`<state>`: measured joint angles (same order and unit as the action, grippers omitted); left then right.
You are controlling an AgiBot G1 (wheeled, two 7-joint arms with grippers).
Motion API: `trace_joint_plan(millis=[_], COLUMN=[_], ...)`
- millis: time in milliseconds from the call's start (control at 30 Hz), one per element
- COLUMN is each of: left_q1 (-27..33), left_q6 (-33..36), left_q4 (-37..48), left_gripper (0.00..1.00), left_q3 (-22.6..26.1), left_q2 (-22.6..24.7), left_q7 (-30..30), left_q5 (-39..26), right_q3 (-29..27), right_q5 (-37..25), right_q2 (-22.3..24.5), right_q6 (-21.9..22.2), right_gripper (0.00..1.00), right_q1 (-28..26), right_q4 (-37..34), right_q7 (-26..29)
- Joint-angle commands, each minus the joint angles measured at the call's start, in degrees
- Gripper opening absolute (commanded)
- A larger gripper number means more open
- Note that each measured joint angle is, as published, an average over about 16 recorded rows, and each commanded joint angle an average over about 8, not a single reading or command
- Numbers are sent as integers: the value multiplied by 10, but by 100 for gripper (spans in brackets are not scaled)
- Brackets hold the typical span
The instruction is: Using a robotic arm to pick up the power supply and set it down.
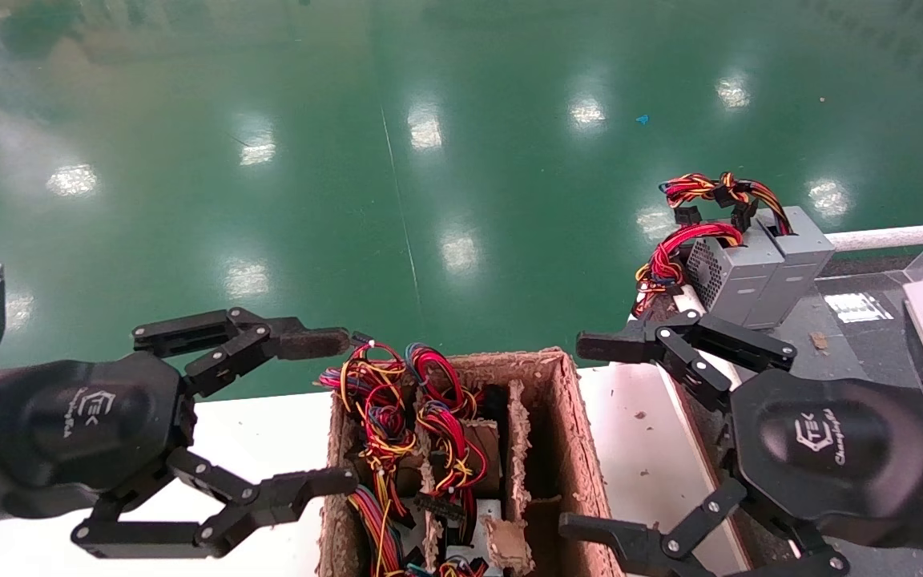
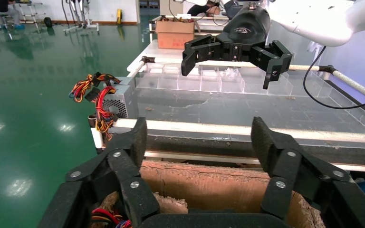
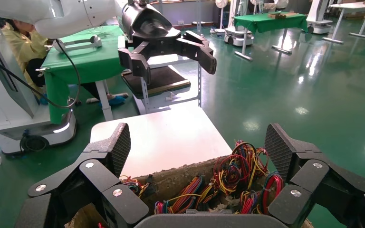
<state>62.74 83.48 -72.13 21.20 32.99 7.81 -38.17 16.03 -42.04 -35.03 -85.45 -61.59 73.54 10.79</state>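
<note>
Your two grippers, left gripper (image 1: 325,413) and right gripper (image 1: 590,437), hover released; the carton (image 1: 566,449) hides its supplies; two power supplies (image 1: 758,272) at 2 o'clock.

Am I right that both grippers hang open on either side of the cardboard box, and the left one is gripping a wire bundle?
Not quite. Both hang open either side of the cardboard box, but the left gripper holds nothing. The head view shows its fingers spread, with the wire bundle still in the box. The right gripper is empty too.

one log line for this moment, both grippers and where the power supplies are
left gripper: open, empty, beside cardboard box | right gripper: open, empty | power supplies: two on right table | wire bundles: in box
</note>
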Motion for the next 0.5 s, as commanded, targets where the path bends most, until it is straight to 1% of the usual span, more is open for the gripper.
trace_joint_plan(millis=[33,500], left_q1=[0,0], left_q6=[0,0], left_q4=[0,0], left_gripper=[0,0], left_q3=[0,0], left_q2=[0,0], left_q7=[0,0], left_q5=[0,0], right_q3=[0,0], right_q5=[0,0], right_q2=[0,0], right_q6=[0,0], right_gripper=[100,100], right_q1=[0,0], right_q4=[0,0], right_q7=[0,0])
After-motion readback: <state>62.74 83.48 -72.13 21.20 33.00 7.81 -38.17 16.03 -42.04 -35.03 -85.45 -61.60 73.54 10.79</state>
